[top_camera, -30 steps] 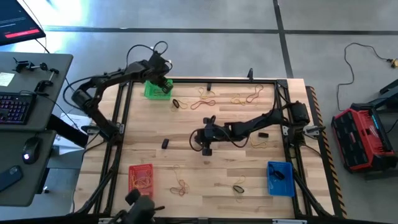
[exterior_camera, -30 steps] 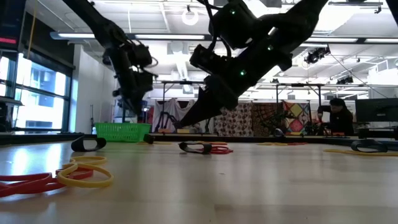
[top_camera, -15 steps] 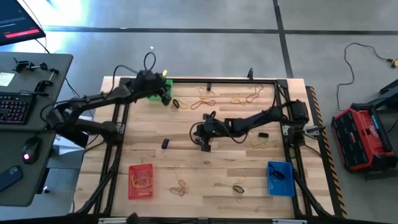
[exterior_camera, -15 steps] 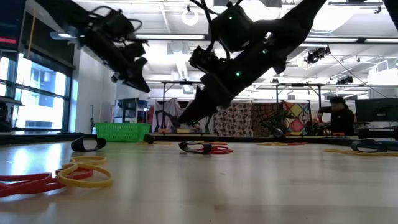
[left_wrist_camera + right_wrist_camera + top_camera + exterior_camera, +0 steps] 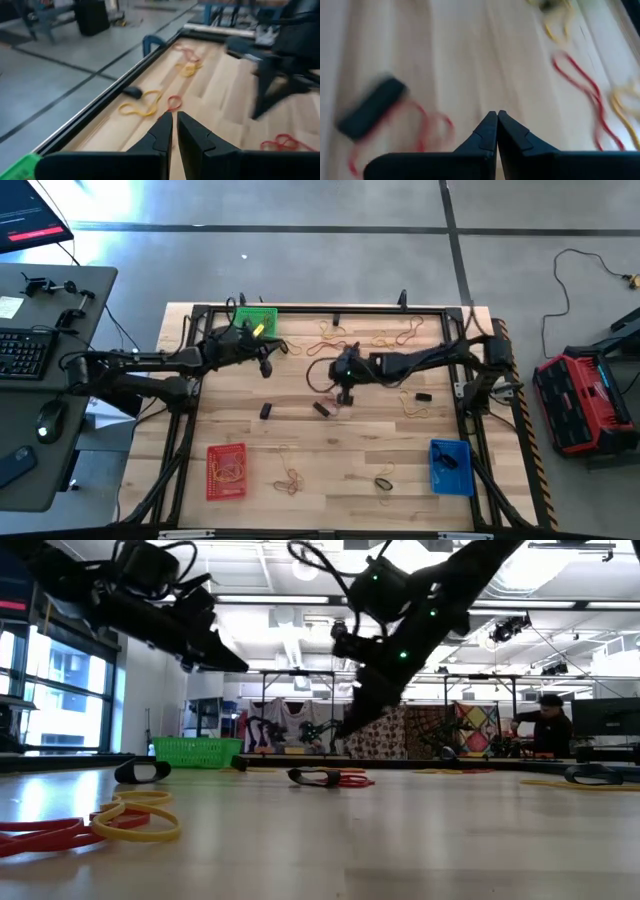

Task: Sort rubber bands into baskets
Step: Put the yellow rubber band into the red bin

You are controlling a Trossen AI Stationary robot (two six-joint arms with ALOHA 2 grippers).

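— Where's the left tool (image 5: 266, 366) now?

— Off the table (image 5: 400, 450), just beside the green basket (image 5: 254, 317). Its tips are nearly together with a thin slit between them, and nothing is in them.

— And the right tool (image 5: 343, 394)?

— Near the middle of the table, well away from that basket, pointing down. Tips pressed tight, empty as well. A black band (image 5: 322, 408) and a red loop (image 5: 427, 131) lie right under it.

— The other bands?

— Along the same edge as the green basket, red and yellow ones (image 5: 333, 332) are strewn, more yellow (image 5: 398, 336) farther along. A black piece (image 5: 266, 411) sits toward the table's middle. Yellow ones (image 5: 290, 477) lie on the far edge from the green basket, between the red basket (image 5: 226, 470) and the blue basket (image 5: 450, 467).

— Anything in the baskets?

— The red one holds some yellow loops (image 5: 229, 473), the blue one a black one (image 5: 448, 461). Something yellow shows at the green basket's corner; I cannot tell what.
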